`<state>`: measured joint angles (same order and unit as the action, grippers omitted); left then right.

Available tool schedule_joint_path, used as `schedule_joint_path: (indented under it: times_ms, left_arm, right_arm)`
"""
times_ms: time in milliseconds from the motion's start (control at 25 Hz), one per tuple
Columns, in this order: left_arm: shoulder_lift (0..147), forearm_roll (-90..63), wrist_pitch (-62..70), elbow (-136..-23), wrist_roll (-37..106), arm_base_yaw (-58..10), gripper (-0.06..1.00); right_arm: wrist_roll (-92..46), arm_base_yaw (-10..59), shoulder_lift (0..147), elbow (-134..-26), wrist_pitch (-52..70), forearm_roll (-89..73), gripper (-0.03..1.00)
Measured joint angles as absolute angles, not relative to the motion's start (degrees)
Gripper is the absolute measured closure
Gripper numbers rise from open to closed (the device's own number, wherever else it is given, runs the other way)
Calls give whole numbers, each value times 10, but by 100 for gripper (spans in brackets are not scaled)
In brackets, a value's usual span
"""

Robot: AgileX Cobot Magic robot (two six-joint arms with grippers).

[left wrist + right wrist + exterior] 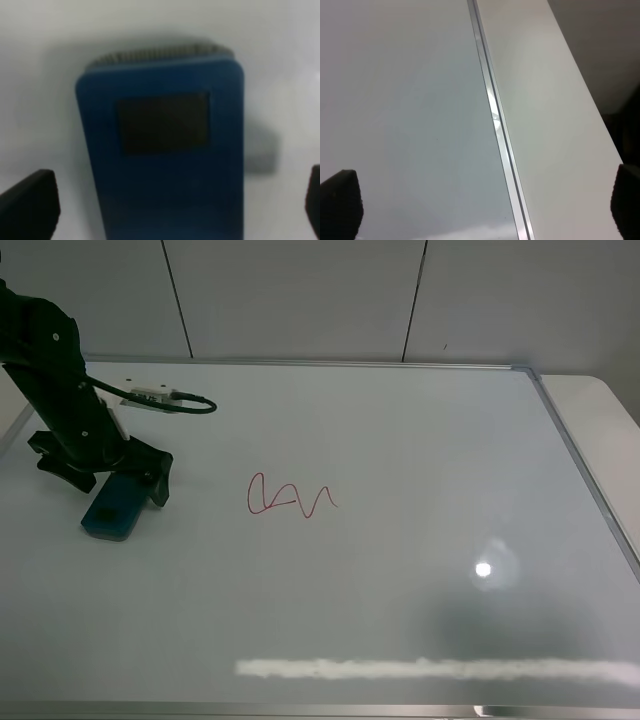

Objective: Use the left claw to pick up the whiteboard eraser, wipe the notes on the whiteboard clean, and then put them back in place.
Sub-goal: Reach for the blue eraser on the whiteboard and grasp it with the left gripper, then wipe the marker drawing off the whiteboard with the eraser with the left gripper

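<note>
The left claw (pixel 122 487) stands wide open, low over the eraser (pixel 112 508), with one finger on each long side of it. The left wrist view makes this plain. The two black fingertips (pixel 30 206) sit at the outer margins of the picture, the blue eraser (pixel 165 150) fills the middle, and a strip of bare white board shows between it and each finger, so the claw holds nothing. That close view, though blurred, also shows a dark rectangular patch on the eraser's top and a grey felt edge at its far end. Whether the fingertips touch the board cannot be told. The high view cannot show those gaps, because the arm covers part of the eraser, but it alone gives the layout. The eraser lies flat on the whiteboard (pixel 400 440) close to the desk's left edge, about midway between the far and near edges. The red scribble (pixel 290 497) lies to its right, apart from it and left of the desk's middle. A white block (pixel 150 395) with a black cable (pixel 195 405) shows just behind the arm, toward the far left corner. The right claw (pixel 482 202) appears only in its own wrist view, likewise spread wide and holding nothing, above the board's silver frame (pixel 495 120), with a strip of bare desk (pixel 545 125) beyond it.
</note>
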<state>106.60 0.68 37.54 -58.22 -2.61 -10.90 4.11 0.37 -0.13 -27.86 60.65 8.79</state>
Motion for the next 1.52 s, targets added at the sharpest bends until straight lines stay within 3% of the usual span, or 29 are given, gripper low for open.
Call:
schedule_joint_path:
  times_ms: [160, 200, 280, 320, 880, 1240, 1520]
  left_arm:
    - [1071, 7, 370, -582, -26, -109, -1]
    - [1073, 7, 372, -582, -27, -109, 5]
    - [1074, 7, 380, -582, -28, -109, 33]
    - [1074, 6, 384, -582, -29, -109, 41]
    - [1074, 0, 418, -588, -48, -109, 39]
    - [1068, -7, 543, -683, -88, -109, 39]
    - [1067, -13, 552, -723, -122, -116, 39]
  right_arm:
    - [41, 4, -1, -279, 606, 88, -2]
    - [41, 4, -1, -279, 606, 88, -2]
    - [41, 4, -1, -279, 606, 88, -2]
    - [41, 4, -1, -279, 606, 88, -2]
    - [41, 4, -1, -279, 606, 88, -2]
    - [41, 4, -1, -279, 606, 88, -2]
    - [41, 4, -1, -279, 606, 88, -2]
